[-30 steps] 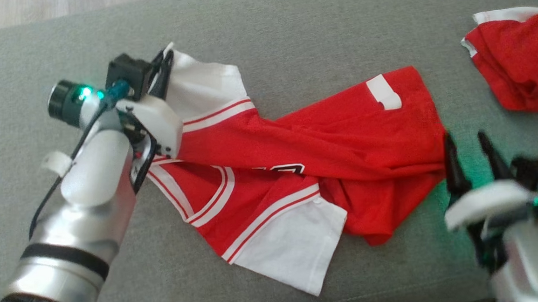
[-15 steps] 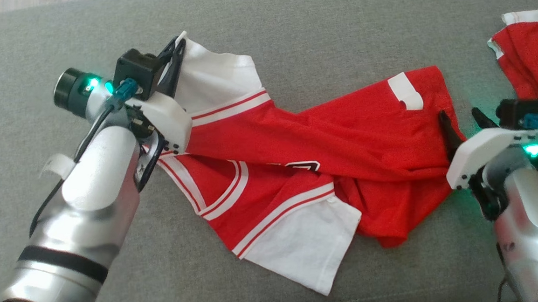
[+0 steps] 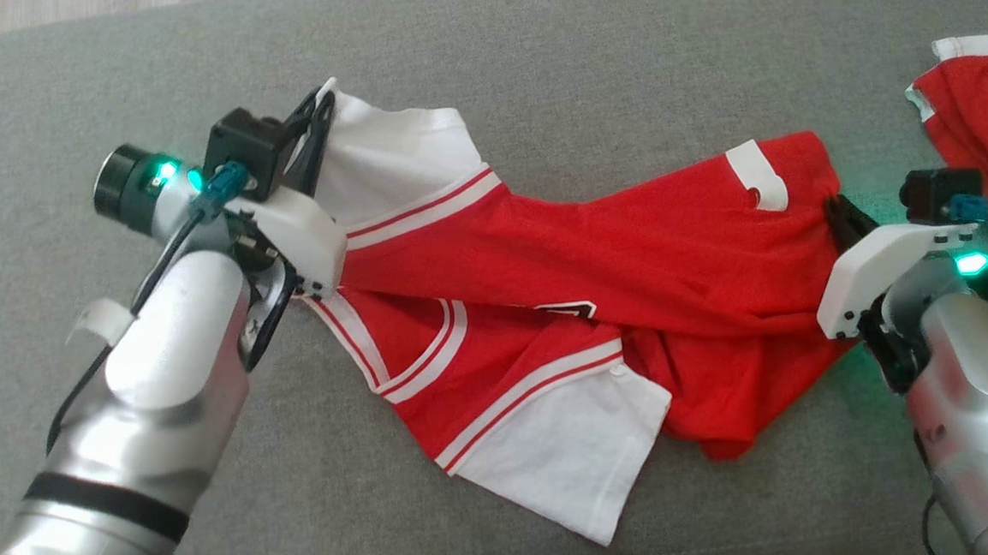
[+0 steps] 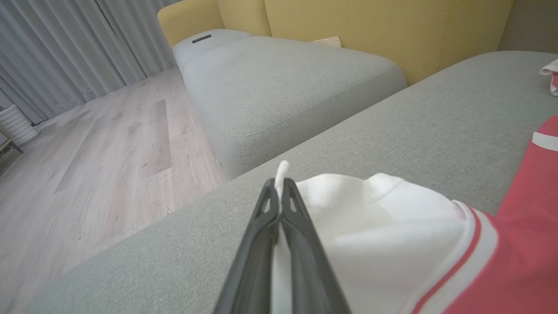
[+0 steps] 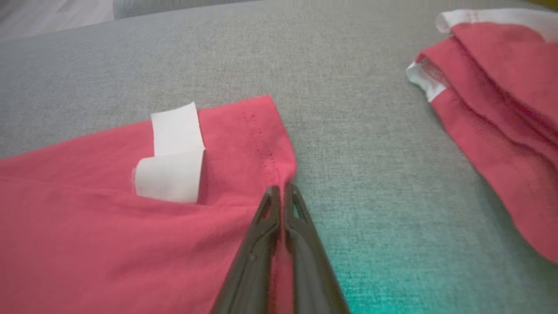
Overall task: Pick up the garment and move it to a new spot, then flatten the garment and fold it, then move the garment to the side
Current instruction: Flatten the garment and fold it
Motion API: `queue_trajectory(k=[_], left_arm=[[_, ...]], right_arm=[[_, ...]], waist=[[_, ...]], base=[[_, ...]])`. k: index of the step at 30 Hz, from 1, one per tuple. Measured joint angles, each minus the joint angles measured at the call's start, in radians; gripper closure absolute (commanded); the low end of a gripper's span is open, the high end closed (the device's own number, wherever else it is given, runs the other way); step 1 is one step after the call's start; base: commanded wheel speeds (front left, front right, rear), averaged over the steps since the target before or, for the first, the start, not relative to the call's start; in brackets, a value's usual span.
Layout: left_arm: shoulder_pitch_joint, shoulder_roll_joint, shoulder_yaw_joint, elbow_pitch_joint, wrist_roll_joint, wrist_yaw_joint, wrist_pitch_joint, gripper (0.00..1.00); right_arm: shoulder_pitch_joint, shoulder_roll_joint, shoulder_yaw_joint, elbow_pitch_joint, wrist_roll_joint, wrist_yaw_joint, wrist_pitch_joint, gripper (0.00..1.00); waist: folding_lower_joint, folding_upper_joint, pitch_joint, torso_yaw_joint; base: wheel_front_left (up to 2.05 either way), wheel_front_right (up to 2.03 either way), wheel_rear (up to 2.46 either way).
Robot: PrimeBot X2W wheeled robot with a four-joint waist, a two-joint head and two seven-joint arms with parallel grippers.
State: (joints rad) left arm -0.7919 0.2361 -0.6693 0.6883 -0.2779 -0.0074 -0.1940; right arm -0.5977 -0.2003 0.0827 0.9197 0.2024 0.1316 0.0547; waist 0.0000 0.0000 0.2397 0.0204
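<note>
Red and white, the garment (image 3: 613,262) is spread crumpled across the grey sofa cushion (image 3: 532,61). The edge of its white sleeve (image 4: 370,209) is pinched between the pressed-together fingers of the left gripper (image 4: 279,188). The red hem corner beside a white label (image 5: 172,161) is pinched by the right gripper (image 5: 282,189). Part of the collar side is hidden behind the left forearm (image 3: 180,331). A second red garment (image 3: 978,123), possibly folded, is seen apart at the right edge. A yellow backrest (image 4: 370,22) and wooden floor (image 4: 109,144) are seen beyond.
</note>
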Motion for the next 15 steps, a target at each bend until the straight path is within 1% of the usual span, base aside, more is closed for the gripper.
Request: queue_trajectory(k=[6,8,11,15], left_arm=[[0.042,0.020,0.004,-0.018,-0.007,0.017,-0.017,1.00],[0.048,0.025,0.038,-0.067,-0.046,0.017,-0.036,1.00],[0.031,0.045,0.071,-0.114,-0.068,0.010,-0.046,1.00],[-0.088,0.073,0.108,-0.143,-0.076,-0.003,-0.047,1.00]], right_arm=[[-0.006,-0.011,0.002,0.013,0.010,0.000,-0.055,1.00],[-0.014,-0.026,0.002,-0.021,0.035,0.000,-0.069,1.00],[-0.057,-0.045,-0.004,-0.088,0.065,0.000,-0.066,1.00],[-0.177,-0.071,0.006,-0.196,0.115,0.000,-0.001,1.00]], waist=[[0.0000,0.0000,-0.033,-0.004],[0.0000,0.0000,-0.054,-0.009],[0.0000,0.0000,-0.065,-0.021],[0.0000,0.0000,-0.051,-0.034]], base=[[0.00,0.00,0.00],[0.00,0.00,0.00],[0.00,0.00,0.00],[0.00,0.00,0.00]])
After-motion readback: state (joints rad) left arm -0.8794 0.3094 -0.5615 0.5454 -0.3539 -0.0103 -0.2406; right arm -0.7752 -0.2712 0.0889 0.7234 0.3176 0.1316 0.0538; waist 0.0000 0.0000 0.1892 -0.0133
